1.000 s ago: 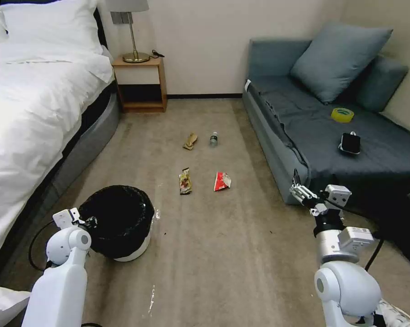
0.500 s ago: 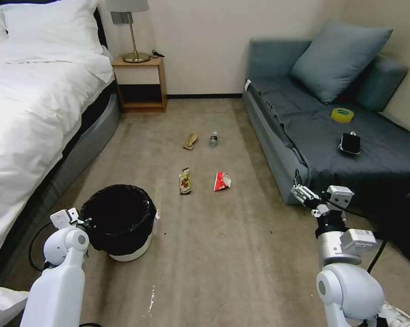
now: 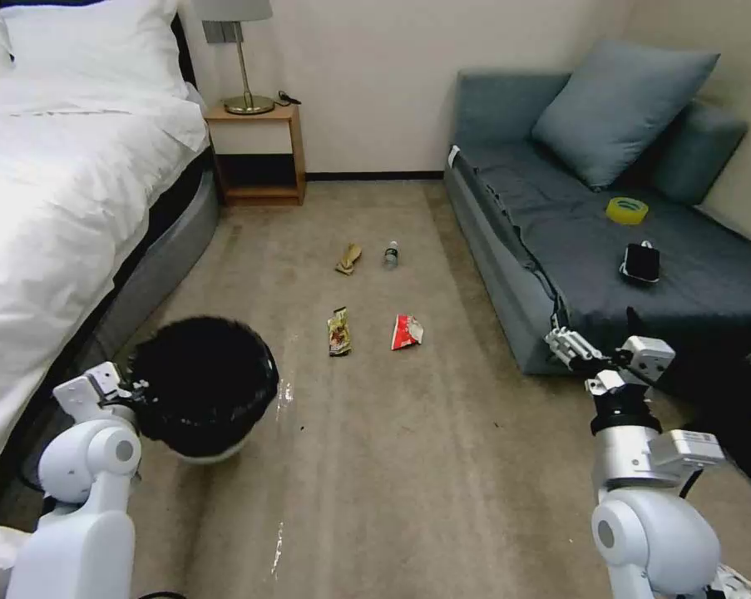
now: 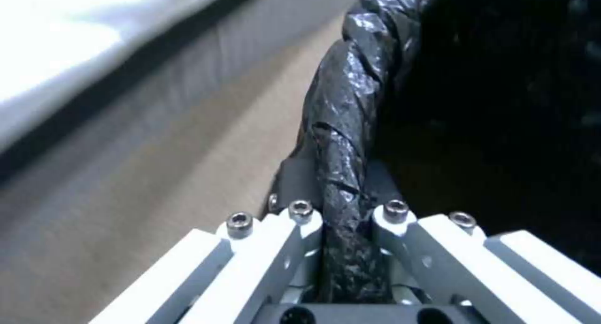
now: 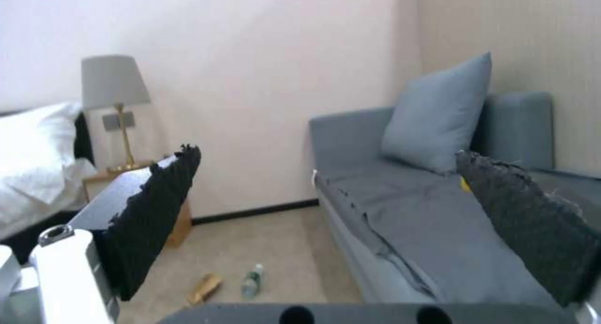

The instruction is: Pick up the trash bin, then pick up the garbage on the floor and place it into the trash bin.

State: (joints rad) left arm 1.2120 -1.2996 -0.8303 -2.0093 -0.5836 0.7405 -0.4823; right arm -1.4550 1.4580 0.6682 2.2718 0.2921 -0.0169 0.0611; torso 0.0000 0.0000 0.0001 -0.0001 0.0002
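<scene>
My left gripper [image 3: 134, 391] is shut on the left rim of the trash bin [image 3: 205, 383], a white bin lined with a black bag, which hangs just above the carpet by the bed. In the left wrist view my left gripper [image 4: 343, 211] has its fingers clamped on either side of the bag-wrapped rim [image 4: 341, 127]. The garbage lies on the floor ahead: a brown-gold wrapper [image 3: 339, 331], a red-and-white wrapper [image 3: 407, 331], a tan scrap [image 3: 348, 259] and a small bottle [image 3: 391, 254]. My right gripper [image 3: 562, 341] is open in the air beside the sofa's front, its pads [image 5: 157, 211] wide apart.
A white bed [image 3: 51, 208] runs along the left, with a wooden nightstand [image 3: 257, 154] and a lamp [image 3: 242, 58] at the back. A grey sofa [image 3: 608, 233] on the right holds a yellow tape roll [image 3: 627, 210] and a black device [image 3: 641, 262]. Open carpet lies between.
The left arm has raised the trash bin off the floor and drawn it leftward. The right arm has drifted slightly to the right, its gripper still open.
</scene>
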